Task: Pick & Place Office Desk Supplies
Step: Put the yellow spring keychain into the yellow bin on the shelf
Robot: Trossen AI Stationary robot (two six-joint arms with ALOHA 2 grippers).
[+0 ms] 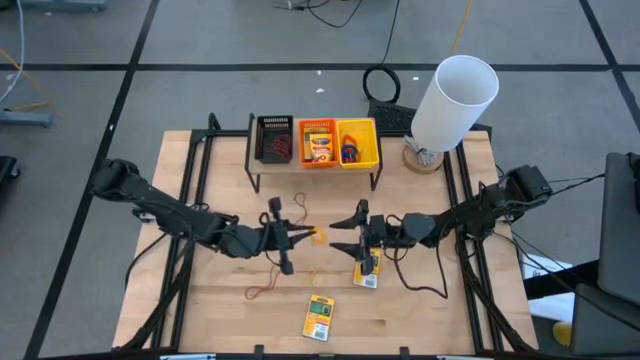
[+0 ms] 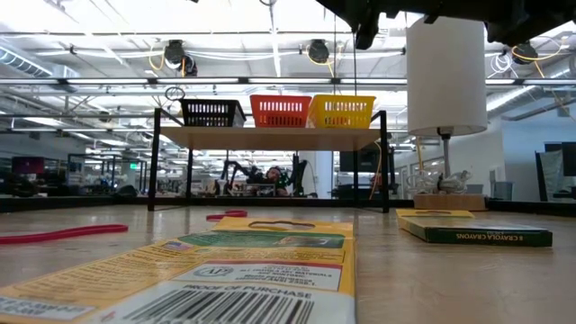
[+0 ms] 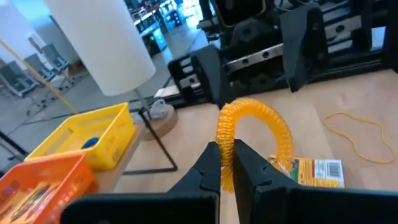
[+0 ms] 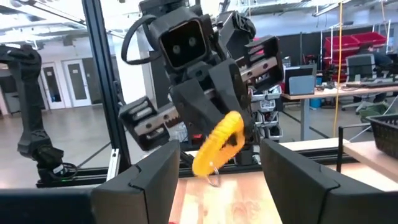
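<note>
Left gripper [image 1: 306, 235] jaws clamped on a yellow coiled band [image 3: 261, 121] mid-tabletop [image 1: 220, 310], right gripper [image 1: 340, 235] jaws spread wide, facing it, empty, wrist views alone reveal the coil's ribbing, high and low views show two yellow packs [image 1: 319, 317] nearer.

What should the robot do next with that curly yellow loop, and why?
Probably ease the right gripper forward around the yellow coiled loop. The left gripper is shut on it, holding it up facing the right gripper, whose jaws stand open just short of it, as for a handover.
</note>
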